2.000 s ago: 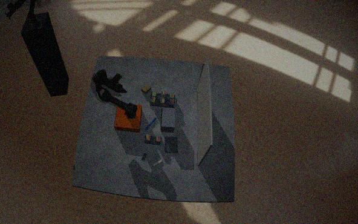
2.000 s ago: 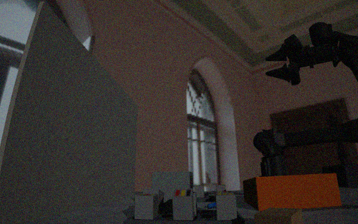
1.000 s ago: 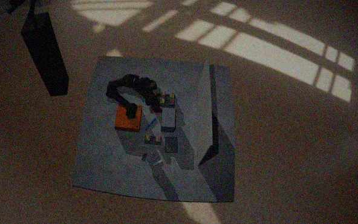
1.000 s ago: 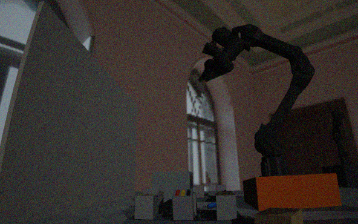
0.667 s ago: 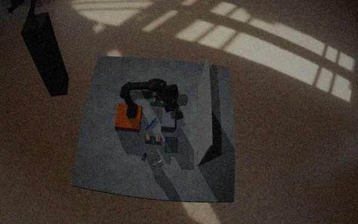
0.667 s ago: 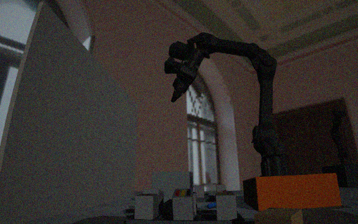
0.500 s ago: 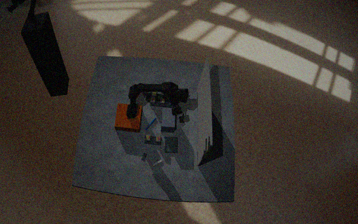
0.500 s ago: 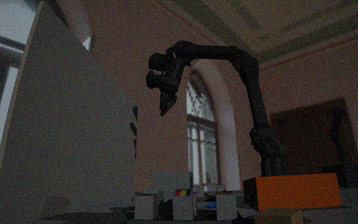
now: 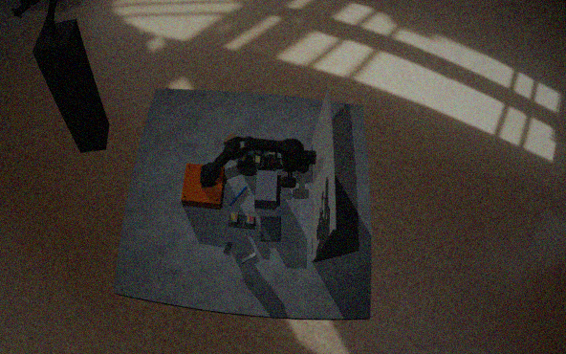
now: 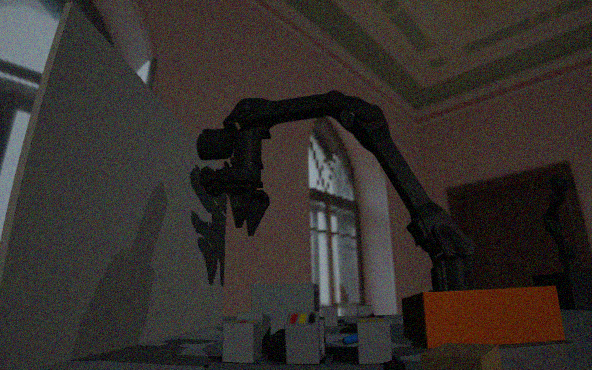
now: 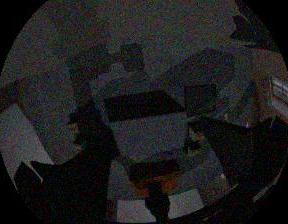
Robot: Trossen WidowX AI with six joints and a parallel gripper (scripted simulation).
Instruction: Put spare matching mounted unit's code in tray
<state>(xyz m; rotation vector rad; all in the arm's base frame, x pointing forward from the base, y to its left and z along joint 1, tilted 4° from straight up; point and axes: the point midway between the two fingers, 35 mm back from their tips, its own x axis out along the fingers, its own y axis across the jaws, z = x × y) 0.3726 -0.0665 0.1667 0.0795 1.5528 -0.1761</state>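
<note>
The top view looks down from far above the black parallel-jaw gripper (image 9: 289,181); the exterior view looks up from low nearby, sharing the orange rectangular base block (image 9: 202,191); the wrist view faces down.

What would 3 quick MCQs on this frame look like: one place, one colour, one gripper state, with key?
1. Where is the gripper?
A. Resting on the floor beside the table
B. In the air above the small blocks, near the tall panel
C. Folded back behind the arm's base

2. What colour is the block under the arm's base?
A. Orange
B. Green
C. White

3. What is the gripper's state?
A. Shut on a spare
B. Shut on nothing
C. Open, holding nothing

Key: 1 B, the exterior view shows it pointing down in the air over the row of pale blocks, beside the tall panel. 2 A, the base block is orange in both the top and exterior views. 3 C, the fingers stand spread wide with nothing between them.
</note>
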